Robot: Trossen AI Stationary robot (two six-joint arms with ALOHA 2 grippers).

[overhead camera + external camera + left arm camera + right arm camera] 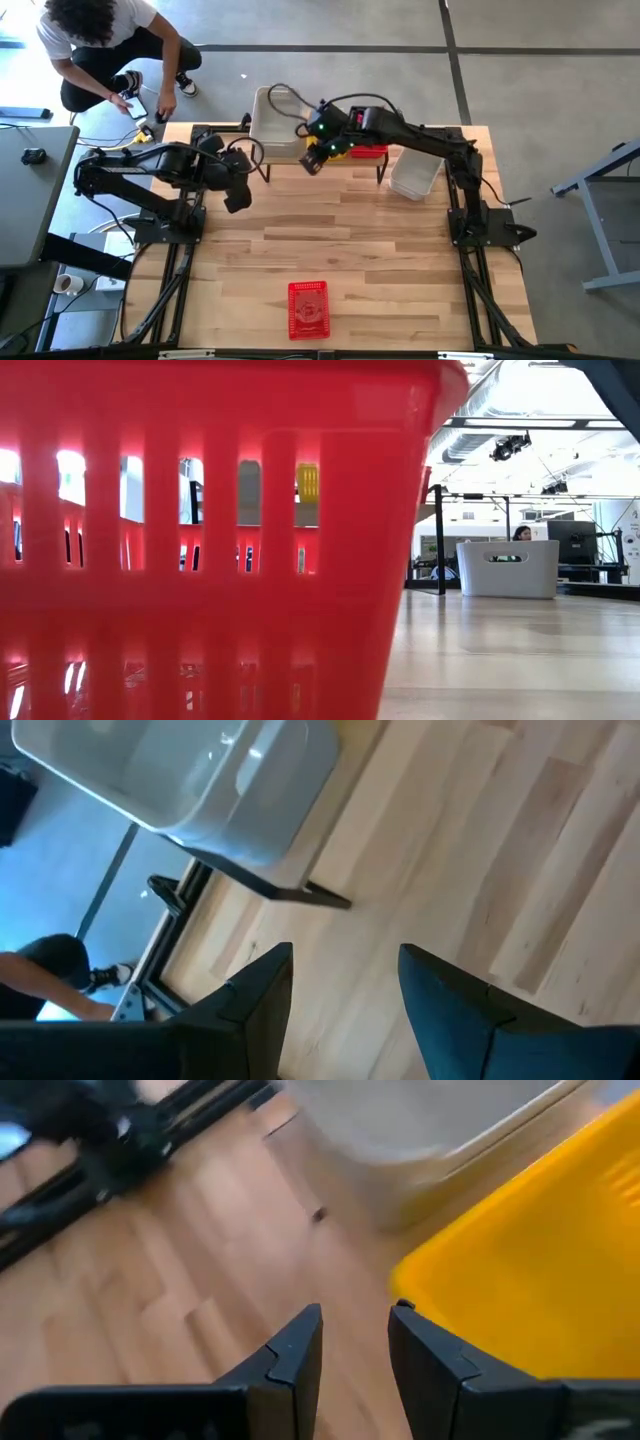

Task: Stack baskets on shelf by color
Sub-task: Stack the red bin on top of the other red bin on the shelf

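Red basket (200,560) filled the low view, lying alone on the tabletop (350,250) near its front edge. High view: right claw (312,163) hovered beside shelf (381,168). Right wrist: fingers slightly parted, empty, yellow basket (530,1250) just beside. Left wrist: left claw (345,985) spread, grey basket (200,780) well ahead.

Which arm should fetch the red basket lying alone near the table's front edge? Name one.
Left, probably. The left gripper hangs open and empty over bare table, nearer the lone red basket. The right gripper is at the shelf, beside the yellow basket.
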